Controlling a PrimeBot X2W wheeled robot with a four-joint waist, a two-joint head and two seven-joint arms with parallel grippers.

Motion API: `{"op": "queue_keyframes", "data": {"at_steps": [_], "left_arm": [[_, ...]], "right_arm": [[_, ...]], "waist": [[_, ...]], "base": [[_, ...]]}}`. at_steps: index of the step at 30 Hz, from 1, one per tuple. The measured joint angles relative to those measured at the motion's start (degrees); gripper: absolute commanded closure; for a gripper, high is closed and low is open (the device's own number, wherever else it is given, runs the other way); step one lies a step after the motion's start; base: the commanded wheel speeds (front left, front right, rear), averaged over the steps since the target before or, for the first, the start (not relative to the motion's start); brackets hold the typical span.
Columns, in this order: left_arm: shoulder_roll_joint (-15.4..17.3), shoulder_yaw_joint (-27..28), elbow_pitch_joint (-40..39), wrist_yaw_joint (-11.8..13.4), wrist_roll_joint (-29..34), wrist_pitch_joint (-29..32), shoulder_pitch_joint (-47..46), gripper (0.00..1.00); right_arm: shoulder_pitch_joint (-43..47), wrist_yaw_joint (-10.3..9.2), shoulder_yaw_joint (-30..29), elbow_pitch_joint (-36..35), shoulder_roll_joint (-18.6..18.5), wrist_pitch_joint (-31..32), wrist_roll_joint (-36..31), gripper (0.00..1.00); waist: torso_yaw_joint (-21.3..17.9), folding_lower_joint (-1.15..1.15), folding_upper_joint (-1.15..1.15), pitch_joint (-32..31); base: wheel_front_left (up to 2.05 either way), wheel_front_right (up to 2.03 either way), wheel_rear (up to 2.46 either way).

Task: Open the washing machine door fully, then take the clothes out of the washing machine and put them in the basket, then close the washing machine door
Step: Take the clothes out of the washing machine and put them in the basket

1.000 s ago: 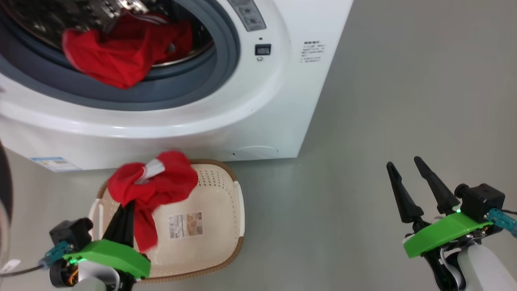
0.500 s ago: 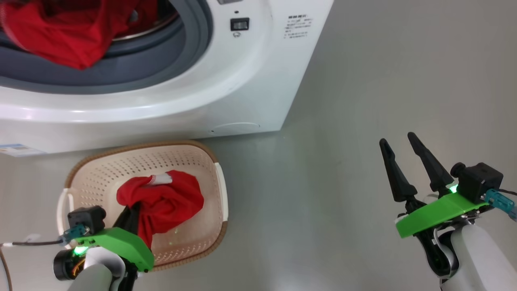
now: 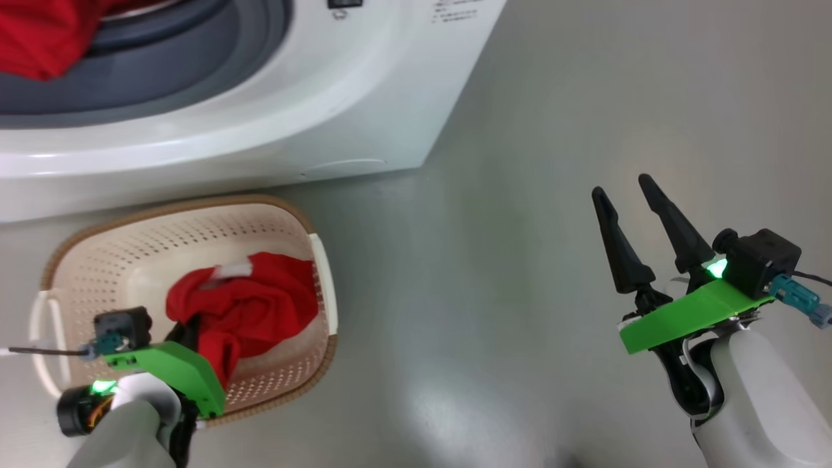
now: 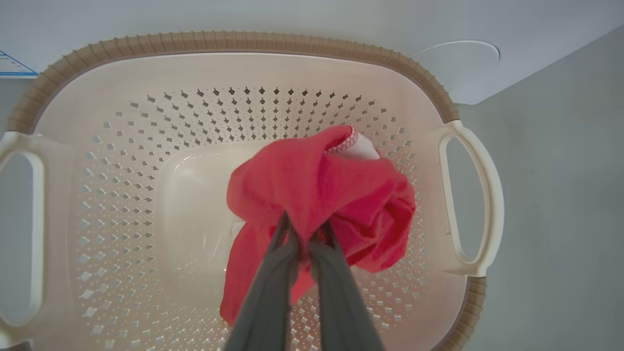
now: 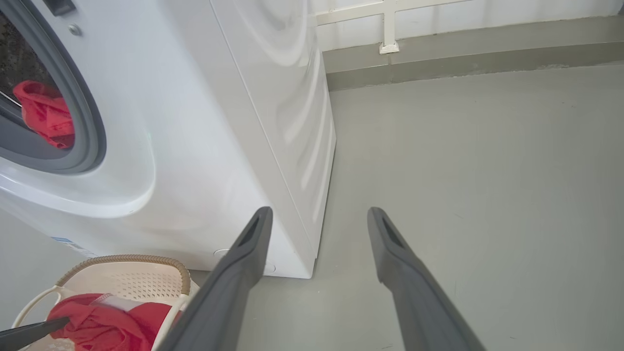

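Pinching a bunched fold of soft, floppy red garment (image 4: 341, 195) in left gripper (image 4: 302, 225), low in basket (image 4: 243, 41), with right gripper (image 3: 620, 183) splayed wide, empty.

floor (image 3: 520, 273) rt of basket (image 3: 195, 203) is open, w/ washing machine (image 3: 325, 117) blocking just behind its far rim.

The washing machine (image 3: 260, 130) is cut off at the top edge; its small print (image 3: 455, 8) is unreadable. The red cloth (image 4: 317, 195) hides the fingertips of the left gripper (image 4: 306, 225).
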Motion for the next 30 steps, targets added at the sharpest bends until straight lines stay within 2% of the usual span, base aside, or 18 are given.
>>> {"op": "queue_keyframes", "data": {"at_steps": [10, 11, 14, 15, 22, 25, 30], "left_arm": [[1.22, -1.15, 4.37, 0.00, -1.37, 0.08, -2.22, 1.00], [1.14, -1.16, 4.49, 0.00, -1.41, 0.08, -2.22, 0.97], [1.14, -1.23, 4.72, 0.00, -2.32, 0.08, -2.22, 0.41], [1.14, -1.16, 4.78, 0.00, -2.75, 0.08, -2.22, 0.00], [1.02, -1.07, 3.05, 0.00, -4.31, 0.05, -1.95, 0.00], [1.31, -0.47, -0.45, 0.00, -4.09, 0.00, -1.30, 0.00], [1.65, 3.52, -6.89, 0.00, -1.37, -0.01, 1.08, 0.00]], "right_arm": [[-0.20, 0.00, 0.83, 0.00, 1.14, 0.00, -0.09, 0.00], [-0.20, 0.00, 0.82, 0.11, 1.15, 0.00, -0.08, 0.00], [-0.20, 0.00, 0.58, 0.20, 1.13, 0.00, -0.09, 0.00], [-0.20, 0.00, 0.49, 0.21, 1.13, 0.00, -0.09, 0.00], [-0.01, 0.00, 0.19, 0.65, 0.98, 0.00, -0.52, 0.00], [0.14, 0.00, 0.08, 0.91, 0.70, 0.00, -0.52, 0.00], [0.88, 0.00, -0.07, 1.23, -0.11, 0.00, -0.51, 0.00]], "waist": [[-2.75, 0.01, 0.00, 2.48], [-2.83, 0.00, 0.00, 2.33], [-2.76, 0.00, 0.00, 1.60], [-2.66, 0.00, 0.00, 1.30], [-1.46, 0.00, 0.00, -1.16], [-0.77, 0.00, 0.00, -2.51], [0.58, 0.00, 0.00, -5.19]], "base": [[0.00, 0.00, 0.00], [0.00, 0.00, 0.00], [0.00, 0.00, 0.00], [0.00, 0.00, 0.00], [0.00, 0.00, 0.00], [0.00, 0.00, 0.00], [0.00, 0.00, 0.00]]}}
